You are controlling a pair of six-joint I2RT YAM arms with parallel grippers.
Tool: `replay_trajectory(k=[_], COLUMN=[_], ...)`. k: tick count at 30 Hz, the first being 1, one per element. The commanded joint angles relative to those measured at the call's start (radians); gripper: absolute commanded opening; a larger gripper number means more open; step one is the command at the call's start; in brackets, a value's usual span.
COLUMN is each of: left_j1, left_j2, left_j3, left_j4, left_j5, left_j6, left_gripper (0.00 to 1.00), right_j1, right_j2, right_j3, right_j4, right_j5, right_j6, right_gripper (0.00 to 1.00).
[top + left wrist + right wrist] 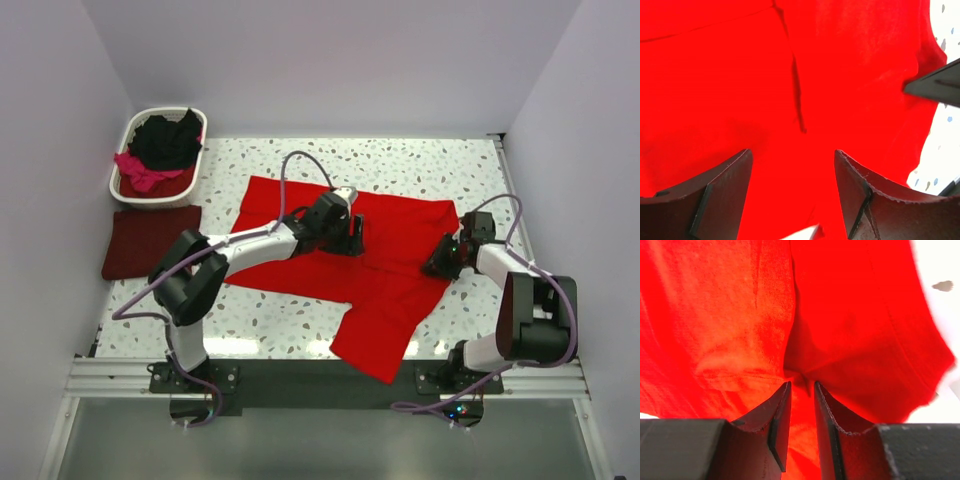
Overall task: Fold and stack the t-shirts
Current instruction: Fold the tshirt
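1. Near edge: one flap of the red t-shirt [372, 345] runs toward the near edge, right of centre. The rest lies flat across the middle of the worktop [290, 322]. It's not folded yet, so I'd call this early in the fold.
2. Right gripper [801, 385] is at the shirt's right-hand border, toward the right edge. The jaws are nearly together w/ a ridge of red cloth bunched at the tips, so it looks about to clamp on the hem. I judge that grip is meant to lift that side and carry it over.
3. Left gripper [792, 155] is over the shirt's middle w/ its jaws wide apart and nothing between them, only a crease below. Prob. placed there to pin or take the cloth at the fold line. The tips don't touch the fabric.
4. Left edge, further back: the maroon t-shirt [150, 242] is already a folded rectangle and lies just beside the basket. I read it as the base of the stack, so the red one goes on it.
5. Far-left corner: the white laundry basket [198, 150] holds the black t-shirt [165, 140] on top and the pink t-shirt [140, 172] spilling at its near side. Both are crumpled and waiting.
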Motion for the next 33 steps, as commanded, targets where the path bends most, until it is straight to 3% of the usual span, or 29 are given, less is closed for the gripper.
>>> replay_trajectory(k=[1, 8, 16, 23, 33], left_j1=[-0.015, -0.045, -0.065, -0.08, -0.089], left_j2=[0.051, 0.131, 0.208, 0.229, 0.249], left_j3=[0.074, 0.132, 0.169, 0.184, 0.193], left_j4=[0.048, 0.041, 0.035, 0.036, 0.03], left_j5=[-0.024, -0.016, -0.004, 0.002, -0.001], left_j6=[-0.018, -0.016, -0.023, -0.026, -0.036], left_gripper=[0.7, 0.68, 0.64, 0.62, 0.55], right_j1=[-0.003, -0.003, -0.003, -0.003, -0.003], right_j2=[0.028, 0.022, -0.032, -0.085, -0.111], right_j3=[-0.025, -0.046, -0.049, -0.028, -0.009], right_j4=[0.093, 0.105, 0.065, 0.009, -0.04], right_j5=[-0.056, -0.056, -0.067, -0.054, -0.045], right_j6=[0.017, 0.022, 0.019, 0.002, -0.021], right_gripper=[0.29, 0.27, 0.14, 0.14, 0.05])
